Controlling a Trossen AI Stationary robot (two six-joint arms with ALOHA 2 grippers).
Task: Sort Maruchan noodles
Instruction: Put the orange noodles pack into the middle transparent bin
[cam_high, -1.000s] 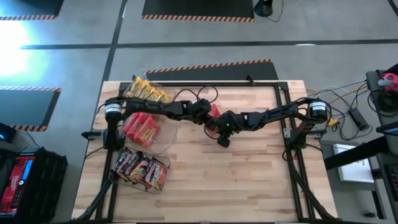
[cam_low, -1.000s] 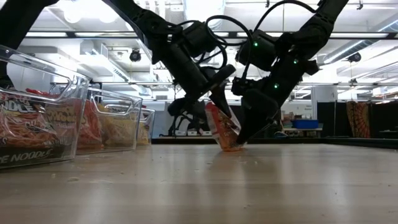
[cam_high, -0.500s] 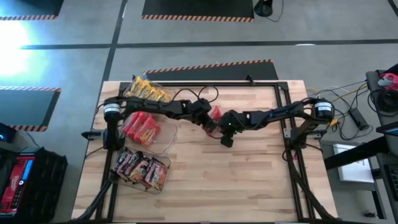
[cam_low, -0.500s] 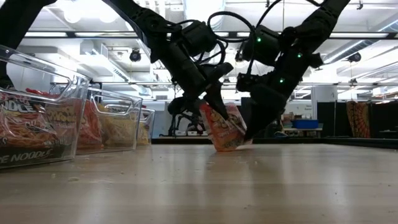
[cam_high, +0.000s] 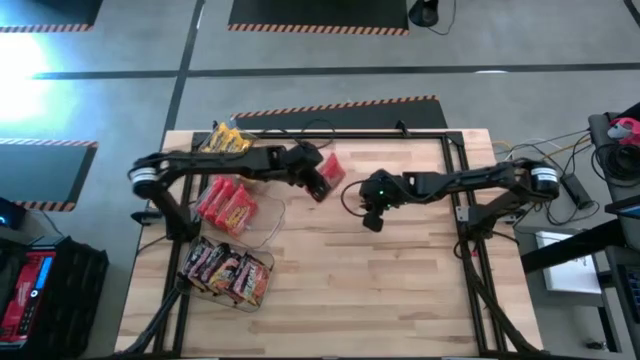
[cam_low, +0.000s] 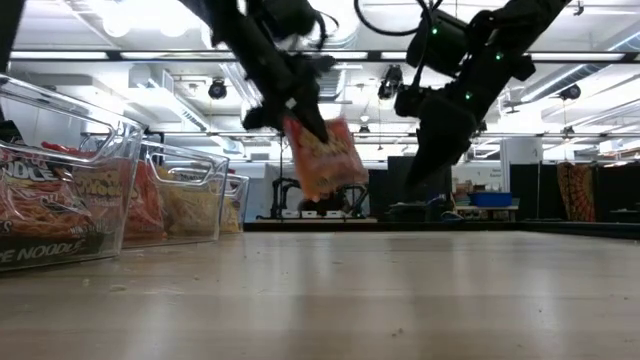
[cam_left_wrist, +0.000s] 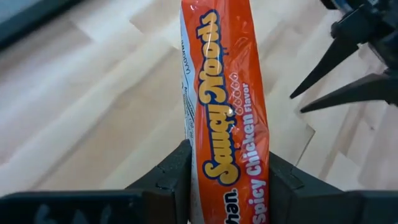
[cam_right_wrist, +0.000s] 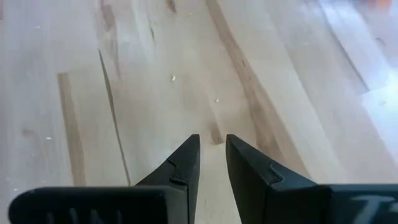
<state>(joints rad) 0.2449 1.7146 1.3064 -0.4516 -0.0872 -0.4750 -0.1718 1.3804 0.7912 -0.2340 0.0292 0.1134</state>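
Observation:
A red-orange Maruchan noodle packet (cam_low: 322, 155) hangs above the wooden table (cam_high: 400, 300) near its far middle, with my left gripper (cam_high: 318, 180) shut on it. The same packet (cam_left_wrist: 227, 93) fills the left wrist view. My right gripper (cam_high: 372, 218) hovers just to the right of it, above bare wood. Its fingers (cam_right_wrist: 186, 162) stand almost together with nothing between them. More noodle packets lie in three clear bins at the table's left. My left gripper pinches the packet's upper end (cam_left_wrist: 205, 180) between its two fingers, one finger on each side. The fingers (cam_low: 295, 115) come slanting down from above. The packet hangs below them, tilted, and clear of the table.
Three clear bins line the table's left side. One holds yellow packets (cam_high: 235, 145), one red packets (cam_high: 225, 205) and one dark packets (cam_high: 228, 272). From the low view the bins (cam_low: 100, 200) stand at the left. Bare wood spreads across the middle and right.
The packet stood with its lower edge on the table between both grippers. My left gripper has risen with it and drawn toward the table's left, so the packet now hangs clear. My right gripper has risen and backed off toward the right edge.

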